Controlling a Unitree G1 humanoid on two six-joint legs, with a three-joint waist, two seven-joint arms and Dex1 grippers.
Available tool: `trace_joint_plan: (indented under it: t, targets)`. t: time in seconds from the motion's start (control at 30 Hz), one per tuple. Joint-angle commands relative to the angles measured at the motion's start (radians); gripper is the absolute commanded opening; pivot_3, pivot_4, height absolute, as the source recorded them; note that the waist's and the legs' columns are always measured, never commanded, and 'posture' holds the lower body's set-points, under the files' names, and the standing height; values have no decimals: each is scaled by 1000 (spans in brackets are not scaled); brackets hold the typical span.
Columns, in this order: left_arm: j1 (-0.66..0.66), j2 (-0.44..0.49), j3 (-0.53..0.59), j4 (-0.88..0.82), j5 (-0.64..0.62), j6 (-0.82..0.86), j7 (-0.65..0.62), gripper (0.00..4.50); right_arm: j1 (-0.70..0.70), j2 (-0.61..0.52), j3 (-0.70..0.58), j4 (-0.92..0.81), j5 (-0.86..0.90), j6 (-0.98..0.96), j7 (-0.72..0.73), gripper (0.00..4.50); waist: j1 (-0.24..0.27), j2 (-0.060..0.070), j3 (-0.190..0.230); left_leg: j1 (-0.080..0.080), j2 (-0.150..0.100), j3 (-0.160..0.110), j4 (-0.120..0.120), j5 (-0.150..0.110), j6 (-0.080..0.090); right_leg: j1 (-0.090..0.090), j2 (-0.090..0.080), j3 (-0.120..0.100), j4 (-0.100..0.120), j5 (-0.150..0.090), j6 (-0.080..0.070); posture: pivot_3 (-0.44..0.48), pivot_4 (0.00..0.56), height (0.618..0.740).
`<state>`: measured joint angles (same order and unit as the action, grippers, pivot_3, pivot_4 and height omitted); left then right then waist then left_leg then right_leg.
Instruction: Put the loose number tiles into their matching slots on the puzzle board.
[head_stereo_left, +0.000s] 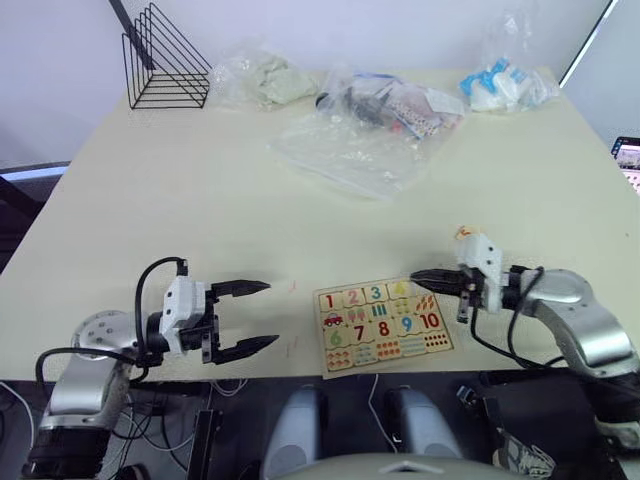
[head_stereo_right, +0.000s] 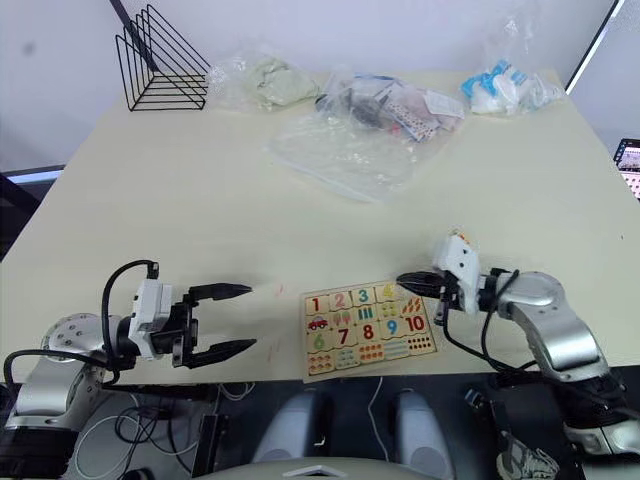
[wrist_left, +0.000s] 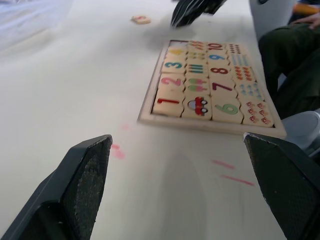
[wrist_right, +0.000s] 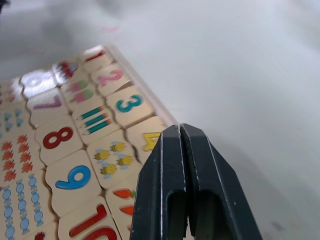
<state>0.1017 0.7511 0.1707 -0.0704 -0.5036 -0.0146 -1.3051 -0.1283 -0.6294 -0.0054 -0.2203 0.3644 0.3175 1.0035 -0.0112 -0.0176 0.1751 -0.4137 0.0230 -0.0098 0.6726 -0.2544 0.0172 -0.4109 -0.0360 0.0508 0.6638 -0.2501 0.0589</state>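
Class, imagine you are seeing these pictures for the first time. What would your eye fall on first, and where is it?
First comes the puzzle board at the table's near edge, bright with coloured numerals and small pictures. The right gripper points its shut fingers over the board's far right corner, while the left gripper waits wide open on the board's left. Behind them, crumpled clear plastic bags and a black wire rack stand along the far side of the table.

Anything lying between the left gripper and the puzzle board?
Bare tabletop apart from faint pink marks, seen from the left wrist, between the left gripper and the puzzle board.
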Motion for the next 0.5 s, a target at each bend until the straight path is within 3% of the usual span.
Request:
trace_joint_plan:
  t: [0.03, 0.13, 0.23, 0.43, 0.47, 0.5]
  targets:
    - [24, -9, 43, -40, -19, 27, 54, 4500, 69, 2, -109, -39, 49, -31, -37, 37, -2, 0, 0, 0, 0, 0, 0, 0, 0, 0, 0, 0, 0, 0, 0, 0, 150, 740]
    - [39, -23, 58, -39, -18, 41, 98, 4500, 152, 6, -179, -33, 69, -61, -51, 37, -2, 0, 0, 1, 0, 1, 0, 0, 0, 1, 0, 1, 1, 0, 0, 0, 150, 740]
    - [49, -31, 68, -39, -22, 47, 122, 4500, 212, 13, -248, -15, 95, -93, -56, 737, -2, 0, 0, 2, 0, 1, 0, 0, 0, 2, 0, 1, 1, 0, 0, 0, 150, 740]
    - [67, -42, 93, -33, -29, 52, 149, 4500, 314, 20, -351, 24, 120, -170, -47, 3638, -2, 0, 0, 2, 0, 2, 0, 0, 0, 2, 0, 1, 0, 0, 0, 0, 150, 740]
    - [69, -43, 98, -30, -30, 52, 153, 4500, 330, 21, -368, 31, 127, -182, -44, 4461, -2, 0, 0, 3, 0, 3, 0, 0, 0, 2, 0, 1, 0, 0, 0, 0, 150, 740]
    - [72, -45, 103, -28, -30, 50, 158, 4500, 345, 22, -386, 41, 131, -196, -43, 4461, -2, 0, 0, 3, 0, 3, 0, 0, 0, 2, 0, 1, 0, 0, 0, 0, 150, 740]
